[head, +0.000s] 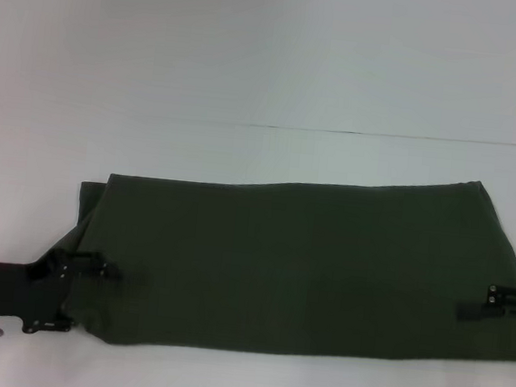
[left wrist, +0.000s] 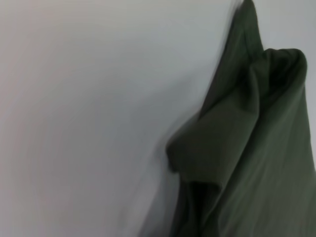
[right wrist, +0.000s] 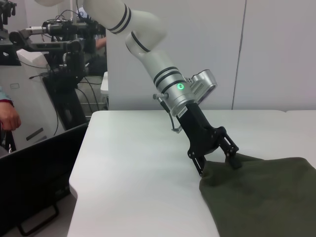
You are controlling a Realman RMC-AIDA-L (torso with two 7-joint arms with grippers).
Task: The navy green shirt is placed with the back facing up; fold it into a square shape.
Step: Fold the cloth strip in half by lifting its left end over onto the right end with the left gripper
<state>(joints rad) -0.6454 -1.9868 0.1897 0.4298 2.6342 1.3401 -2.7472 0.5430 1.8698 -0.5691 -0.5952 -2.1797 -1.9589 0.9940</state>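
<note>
I am clamping my left gripper (head: 109, 269) onto the navy green shirt (head: 297, 261); uneven lifting risks a skewed fold.

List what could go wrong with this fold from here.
1. The left gripper grips only the edge of the navy green shirt; the fabric could slip free.
2. The right gripper is open at the opposite end; uneven lifting might skew the fold.
3. Fabric bunched near the left gripper may crease.
</note>
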